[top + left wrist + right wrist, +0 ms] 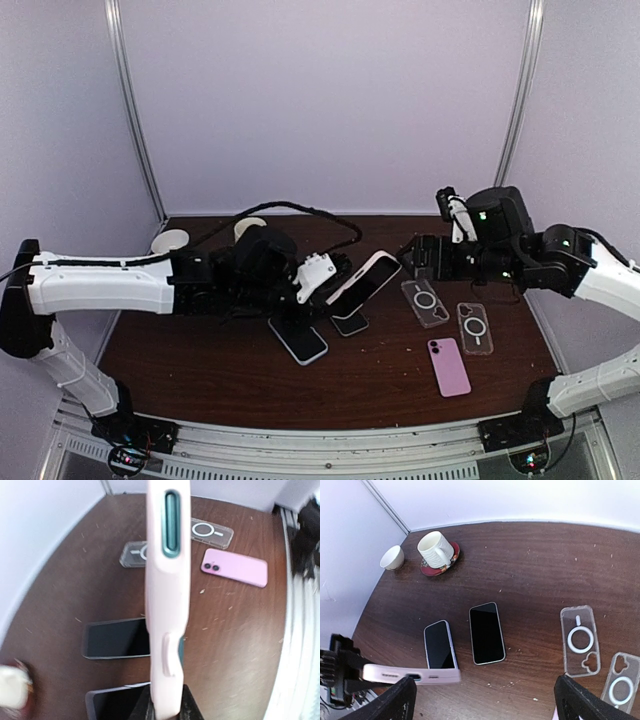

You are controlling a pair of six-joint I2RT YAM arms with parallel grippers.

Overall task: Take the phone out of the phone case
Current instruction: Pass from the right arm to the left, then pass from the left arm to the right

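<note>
I'm holding the cased phone (365,283) up off the table (220,380), with the left gripper (165,707) clamping one end and its long edge facing the wrist cam. The right gripper (487,702) is hovering just right of it, fingers (395,702) spread wide. Two dark phones (298,341) are lying under it. Ring-marked clear cases (424,302) and a pink phone (449,366) are sitting to its right, so the open room is mostly behind it.

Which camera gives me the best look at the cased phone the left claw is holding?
Left wrist: the cased phone fills the frame edge-on, its pink side and cutout sharp, the left claw pinching its end. Top shows it small and tilted, screen showing. Right wrist catches only its edge, low left.
</note>
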